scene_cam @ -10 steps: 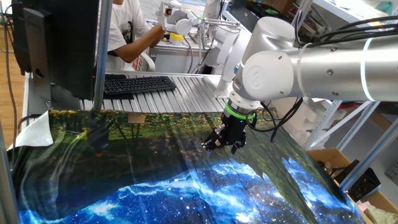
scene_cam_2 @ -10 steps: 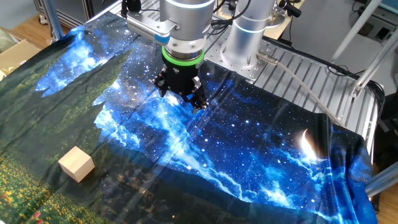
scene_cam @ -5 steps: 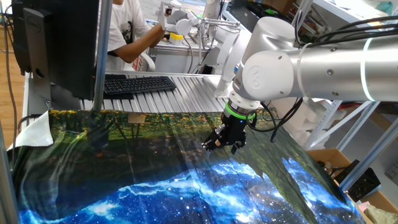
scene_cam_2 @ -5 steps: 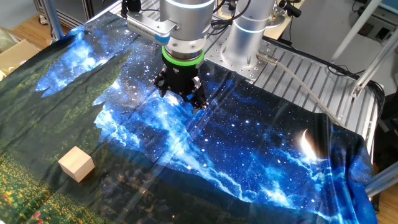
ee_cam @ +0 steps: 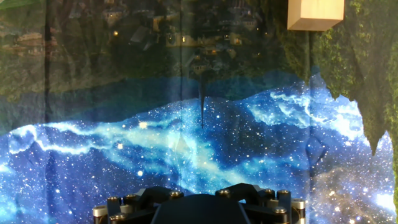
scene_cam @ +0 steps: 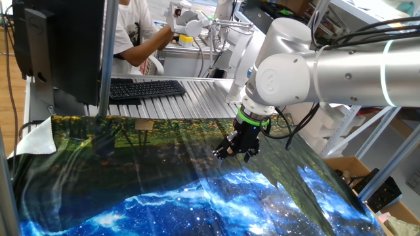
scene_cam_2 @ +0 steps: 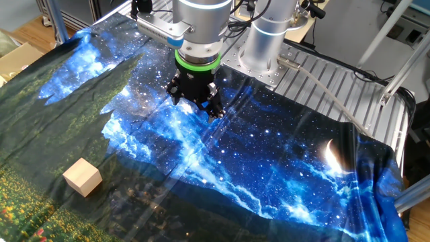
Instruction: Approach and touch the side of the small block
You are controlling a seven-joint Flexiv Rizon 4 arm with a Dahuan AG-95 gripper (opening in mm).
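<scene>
My black two-finger gripper (scene_cam_2: 195,101) hangs low over the starry blue and green printed cloth (scene_cam_2: 282,168); my fingers are wide open, and the hand view shows only their base, with nothing seen between them. The small light tan wooden cube (scene_cam_2: 82,177) sits on the cloth's green part, well apart from me, cut off at the hand view's top edge (ee_cam: 314,14). A black keyboard (scene_cam: 146,88) lies beyond the cloth; in that view I cannot make out the cube.

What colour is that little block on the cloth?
Light tan, like plain wood; the block shows best in the other fixed view.
</scene>
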